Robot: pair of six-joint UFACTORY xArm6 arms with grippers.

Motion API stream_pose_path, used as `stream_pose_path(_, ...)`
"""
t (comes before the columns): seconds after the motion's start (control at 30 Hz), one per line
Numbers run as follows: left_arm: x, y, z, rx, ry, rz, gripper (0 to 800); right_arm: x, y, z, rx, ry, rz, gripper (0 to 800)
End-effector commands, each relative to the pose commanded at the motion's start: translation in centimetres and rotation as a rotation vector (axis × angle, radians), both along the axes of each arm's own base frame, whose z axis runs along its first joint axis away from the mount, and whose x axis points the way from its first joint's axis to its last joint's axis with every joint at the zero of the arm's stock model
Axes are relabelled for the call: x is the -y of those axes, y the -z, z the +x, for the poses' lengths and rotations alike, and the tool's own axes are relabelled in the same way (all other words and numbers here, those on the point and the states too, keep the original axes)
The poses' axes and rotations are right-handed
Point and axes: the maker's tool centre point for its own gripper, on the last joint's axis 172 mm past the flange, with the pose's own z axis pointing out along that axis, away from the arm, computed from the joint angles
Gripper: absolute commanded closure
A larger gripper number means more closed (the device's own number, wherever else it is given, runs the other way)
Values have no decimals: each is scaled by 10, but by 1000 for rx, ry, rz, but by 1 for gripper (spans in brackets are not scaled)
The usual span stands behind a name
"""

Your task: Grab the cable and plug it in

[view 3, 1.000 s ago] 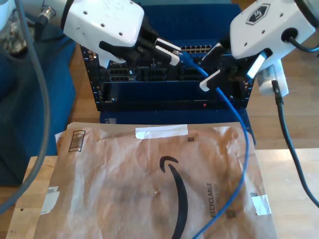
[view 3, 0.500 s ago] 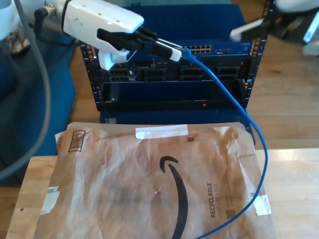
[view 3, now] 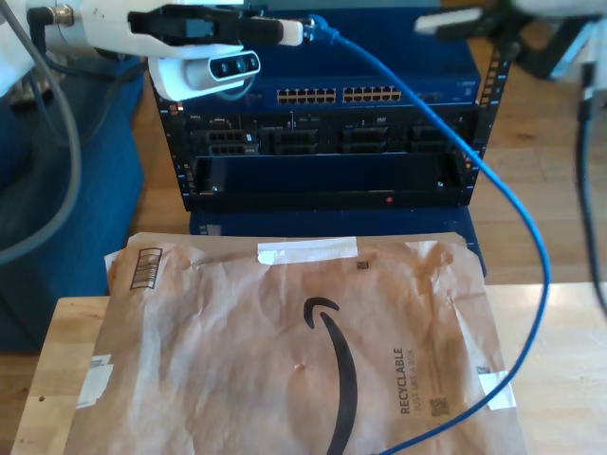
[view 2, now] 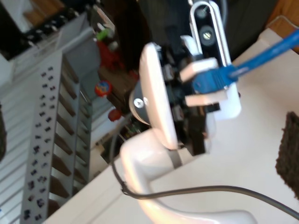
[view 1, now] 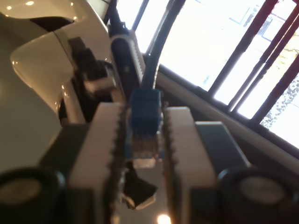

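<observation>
A blue switch rack [view 3: 332, 142] stands behind the table [view 3: 560, 360]. My first gripper [view 1: 142, 140], fingers clamped on the cable [view 3: 512, 218] plug, has lifted toward twelve o'clock above the ports. My second gripper's fingers: wide open.

A paper mailer [view 3: 294, 351] lies on the surface [view 3: 560, 370]. Behind it stands a rack [view 3: 332, 142]. The cable [view 3: 531, 237] crosses the mailer's corner at the exterior view's right.
</observation>
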Motion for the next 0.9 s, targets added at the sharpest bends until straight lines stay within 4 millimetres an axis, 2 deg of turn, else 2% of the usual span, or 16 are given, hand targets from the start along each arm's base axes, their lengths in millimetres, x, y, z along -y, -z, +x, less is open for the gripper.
stream_pose_path(0.13,-1,-2,2,-17,8,-20,795,-23,21,8,77,-22,-10,3)
stream_pose_path(0.23,-5,-5,-5,-32,46,-47,792,-21,19,19,161,2,-27,3)
stream_pose_path(0.57,-7,-10,-7,-51,65,-73,791,-46,33,-10,171,-69,-17,9)
stream_pose_path(0.67,-8,-11,-7,-50,65,-77,791,-46,41,-9,166,-64,-19,45)
stream_pose_path(0.9,-8,-12,-9,-49,74,-80,791,-45,44,-9,166,-58,-18,121)
